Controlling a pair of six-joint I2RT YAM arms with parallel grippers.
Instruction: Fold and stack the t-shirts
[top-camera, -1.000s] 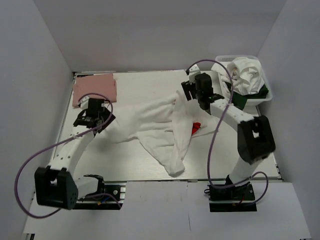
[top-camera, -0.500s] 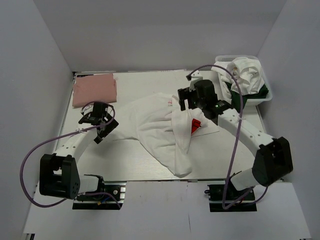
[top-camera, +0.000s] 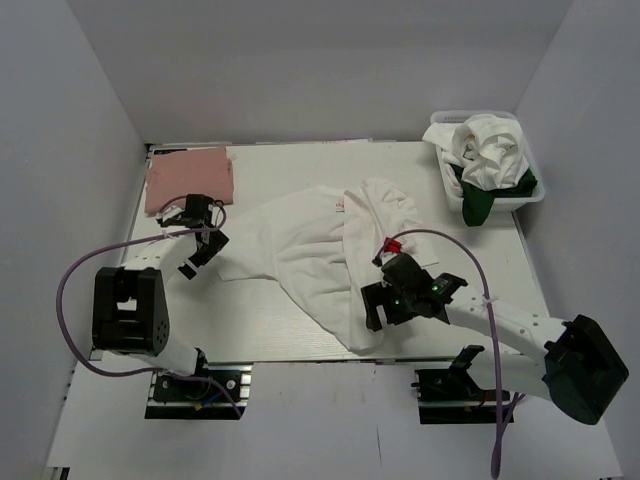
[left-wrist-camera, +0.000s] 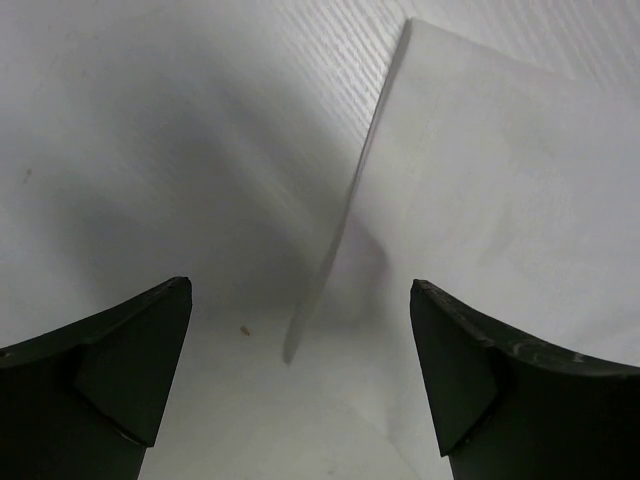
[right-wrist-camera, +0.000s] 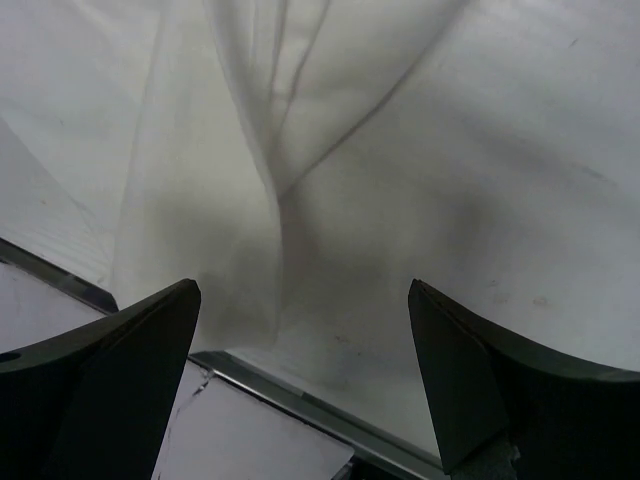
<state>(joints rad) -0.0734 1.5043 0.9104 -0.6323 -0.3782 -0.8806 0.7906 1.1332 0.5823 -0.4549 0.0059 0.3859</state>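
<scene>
At table centre: the white t-shirt lies bunched and unfolded on the table, with its red print peeking out on the right side.
Long axis: we read its thickest fold as running from the far middle toward the near edge, ending in a lobe close to the table's near rim.
Right gripper: it hovers over that near lobe with jaws spread and nothing held. Its wrist view shows creased cloth directly below.
Left gripper: its jaws are parted and empty, just beside the shirt's left edge. The cloth lies to its right.
Nearer arm: we judge the right one better placed for the near lobe, and the left one for the left edge.
Next move: we judge each gripper must pinch its edge and draw the shirt flat.
Elsewhere: the salmon-pink t-shirt sits folded at the far left, and the other t-shirts are heaped in the basket at the far right.
</scene>
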